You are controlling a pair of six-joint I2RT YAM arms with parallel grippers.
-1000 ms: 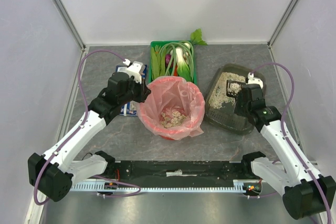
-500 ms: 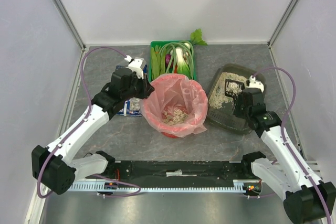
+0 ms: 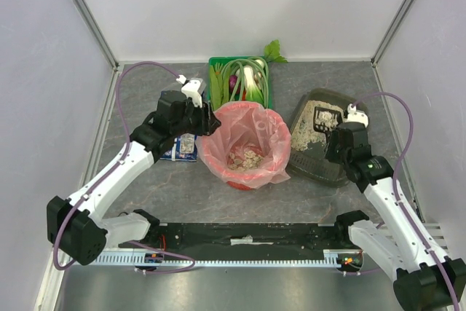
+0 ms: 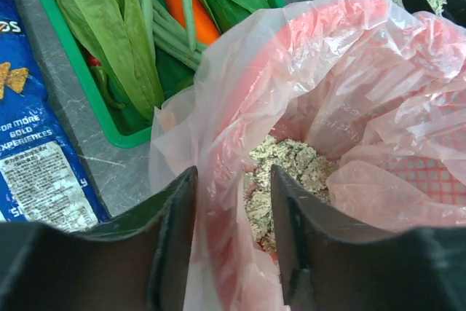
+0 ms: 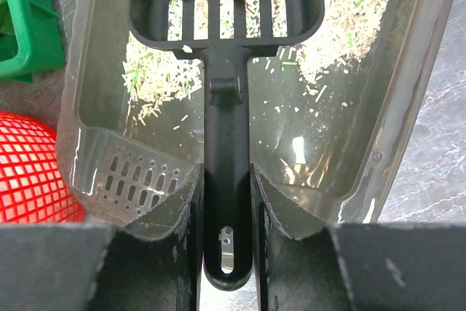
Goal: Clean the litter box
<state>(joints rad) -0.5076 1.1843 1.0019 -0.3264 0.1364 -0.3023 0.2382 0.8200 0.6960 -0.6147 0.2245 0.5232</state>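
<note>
The litter box [image 3: 314,164] is a dark translucent tray at the right, holding beige litter; it also shows in the right wrist view [image 5: 411,100]. My right gripper [image 3: 337,135] [image 5: 226,176] is shut on the handle of a black slotted scoop [image 3: 325,116] [image 5: 226,100]. The scoop's head is held over the tray with litter clumps on it. My left gripper [image 3: 208,119] [image 4: 233,180] straddles the left rim of the red bin lined with a pink bag [image 3: 263,136] [image 4: 349,71]. Its jaws stand close on either side of that rim. Litter lies inside the bag.
A green crate of vegetables [image 3: 213,91] [image 4: 80,81] stands behind the bin. A blue snack bag [image 3: 182,149] [image 4: 36,158] lies left of the bin, under my left arm. The bin's red mesh [image 5: 29,176] sits close to the tray's left corner. Walls enclose three sides.
My left gripper has moved right and back onto the bin's rim, and the bin has shifted a little to the right. My right gripper holds the scoop in almost the same place.
</note>
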